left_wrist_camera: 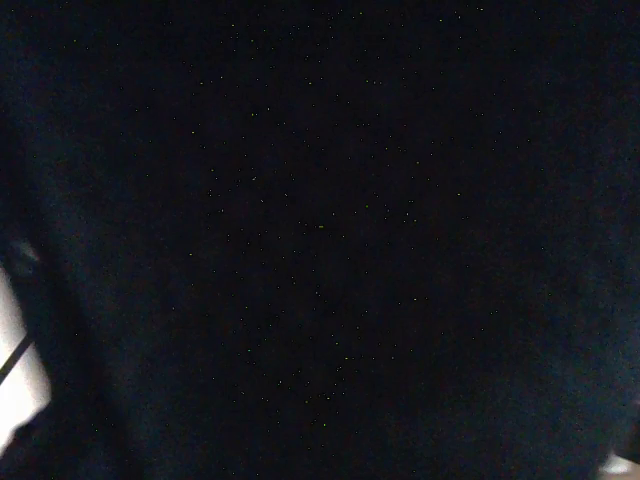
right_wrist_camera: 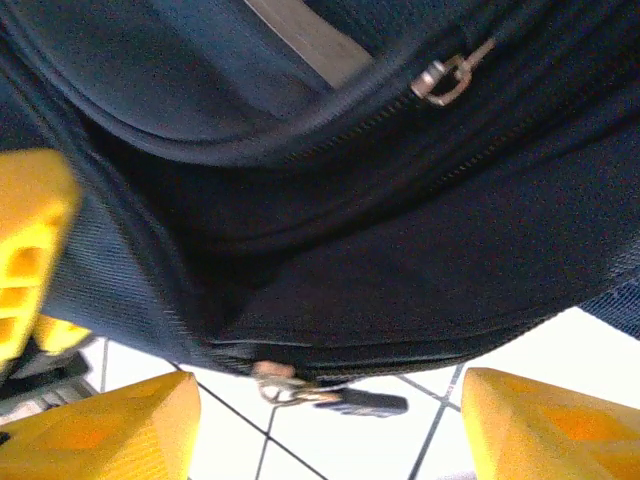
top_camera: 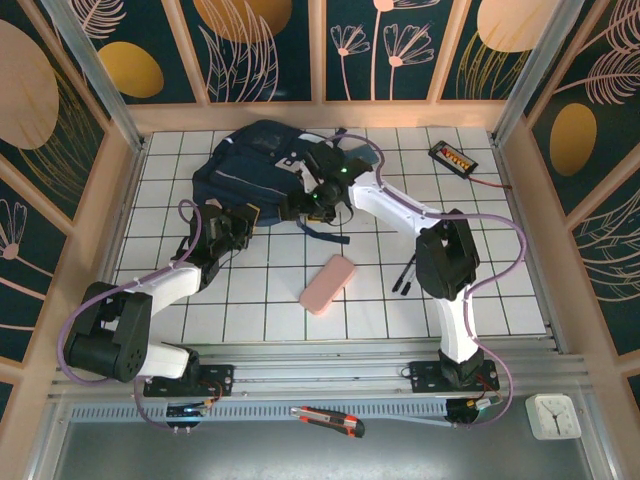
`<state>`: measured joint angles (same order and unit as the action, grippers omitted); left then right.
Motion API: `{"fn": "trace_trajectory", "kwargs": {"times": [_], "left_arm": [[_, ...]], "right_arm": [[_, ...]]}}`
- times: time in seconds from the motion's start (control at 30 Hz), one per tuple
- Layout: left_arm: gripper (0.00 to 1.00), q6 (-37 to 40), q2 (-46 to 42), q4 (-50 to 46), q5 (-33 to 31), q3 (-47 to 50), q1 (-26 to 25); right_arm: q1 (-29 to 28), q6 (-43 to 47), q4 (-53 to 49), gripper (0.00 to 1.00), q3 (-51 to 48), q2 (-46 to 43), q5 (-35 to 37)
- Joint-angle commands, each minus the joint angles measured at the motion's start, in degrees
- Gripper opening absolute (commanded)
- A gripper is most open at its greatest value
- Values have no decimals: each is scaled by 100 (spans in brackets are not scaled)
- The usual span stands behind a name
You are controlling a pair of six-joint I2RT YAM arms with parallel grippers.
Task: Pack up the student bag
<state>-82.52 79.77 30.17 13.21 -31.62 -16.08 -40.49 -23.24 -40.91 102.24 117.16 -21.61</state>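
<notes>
The left gripper digs into the near edge of the student bag, which lies by the table's far edge, left of centre. Its fingers are lost in dark fabric, so I cannot tell their state. The right gripper gapes wide, a zip pull between its fingers. Closing off-centre may pinch cloth instead.

Your student bag is dark navy with a pale grey stripe and silver zip pulls; the table under it is white, ruled with a dark grid; you have a pink case beside black pens; the fingers of your right gripper are bright yellow; the walls around you are deep teal, patterned with peach leaves and golden ovals; the clock is white.
</notes>
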Motion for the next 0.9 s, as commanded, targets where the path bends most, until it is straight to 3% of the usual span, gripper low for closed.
{"fn": "trace_trajectory", "kwargs": {"times": [0.0, 0.57, 0.87], "left_arm": [[0, 80, -120, 437, 511, -308, -27], [0, 78, -181, 221, 604, -433, -34], [0, 113, -260, 54, 568, -453, -25]], "right_arm": [[10, 368, 419, 67, -278, -133, -271], [30, 644, 1386, 58, -775, -269, -374], [32, 662, 1471, 36, -938, -422, -401]]}}
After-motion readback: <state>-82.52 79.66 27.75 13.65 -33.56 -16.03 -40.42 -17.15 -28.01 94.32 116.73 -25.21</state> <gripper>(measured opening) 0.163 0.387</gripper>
